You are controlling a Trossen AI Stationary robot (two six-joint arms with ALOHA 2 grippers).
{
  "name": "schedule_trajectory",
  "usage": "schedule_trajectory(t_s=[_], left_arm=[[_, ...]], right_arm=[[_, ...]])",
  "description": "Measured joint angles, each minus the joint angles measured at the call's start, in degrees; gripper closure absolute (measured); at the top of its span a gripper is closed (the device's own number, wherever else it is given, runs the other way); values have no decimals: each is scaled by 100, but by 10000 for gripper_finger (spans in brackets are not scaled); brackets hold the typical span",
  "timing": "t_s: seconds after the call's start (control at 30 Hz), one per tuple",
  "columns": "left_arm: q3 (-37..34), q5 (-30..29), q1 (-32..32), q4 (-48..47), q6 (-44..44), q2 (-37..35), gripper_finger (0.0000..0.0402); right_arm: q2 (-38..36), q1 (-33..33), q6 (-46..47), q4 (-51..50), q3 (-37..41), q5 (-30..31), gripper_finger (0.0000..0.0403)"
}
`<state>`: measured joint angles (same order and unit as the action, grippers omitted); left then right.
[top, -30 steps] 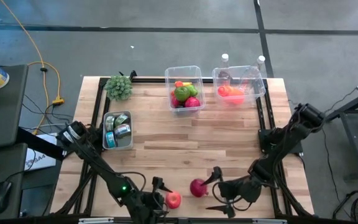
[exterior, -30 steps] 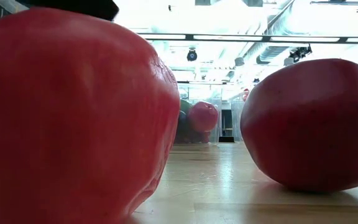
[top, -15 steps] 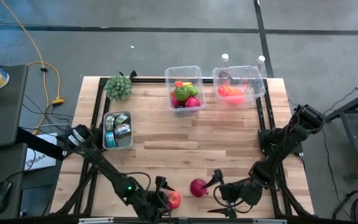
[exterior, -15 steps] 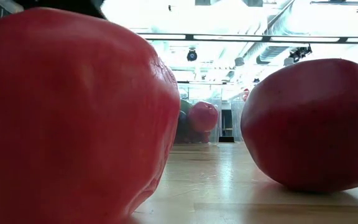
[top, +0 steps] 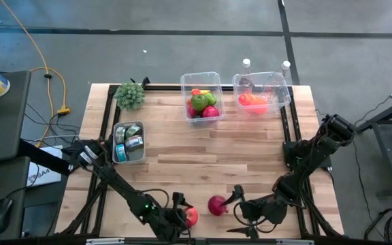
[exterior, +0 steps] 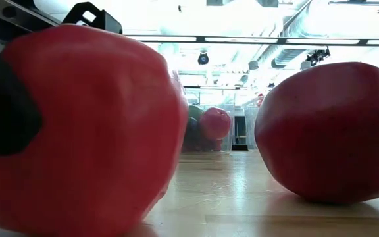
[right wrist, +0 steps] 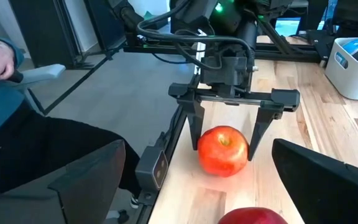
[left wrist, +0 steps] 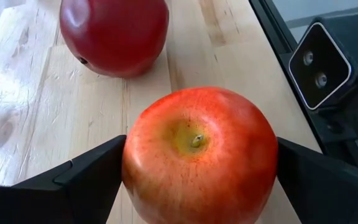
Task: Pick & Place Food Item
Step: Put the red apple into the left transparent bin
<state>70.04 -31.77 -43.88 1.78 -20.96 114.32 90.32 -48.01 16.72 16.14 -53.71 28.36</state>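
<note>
I had the left tool (right wrist: 236, 118) spread wide around the apple (left wrist: 199, 155), 1 finger on each side of the fruit and neither one pressing on it as far as I could see. The apple sat upright on the tabletop (top: 182, 160) close to its near edge, stem dimple facing up, just beside the camera housing (left wrist: 319, 56) mounted at that edge. The darker red fruit (top: 216, 205) lay a little way off on the wood, apart from the apple.

The right tool (top: 240, 212) waited on the far side of that dark fruit, also fully spread and holding nothing.

I judged the step to be the close on the apple, and the thing to get right was centring. In the left wrist view the fingers looked evenly spaced either side of the widest part, so I wanted to squeeze there, not higher on the shoulder where a smooth round skin would squirt out. I meant to close slowly, let both fingers meet the fruit together, then lift straight up before swinging away, since the camera housing sat near enough to clip.

The 2 clear bins (top: 201, 95) at the back of the tabletop held other produce; which one should receive the apple I could not tell.
</note>
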Motion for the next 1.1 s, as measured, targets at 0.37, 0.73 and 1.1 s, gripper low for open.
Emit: schedule_trajectory(t_s=[0.37,0.73,1.1], left_arm=[[2,-6,95,-30,-310,-2,81],[-4,-2074,356,-1074,158,-1585,81],[4,-942,2645,-1086,1805,-2970,81]], right_arm=[[0,-79,215,-4,0,3,9],[0,-157,301,-3,0,17,9],[5,-216,408,-4,1,2,9]])
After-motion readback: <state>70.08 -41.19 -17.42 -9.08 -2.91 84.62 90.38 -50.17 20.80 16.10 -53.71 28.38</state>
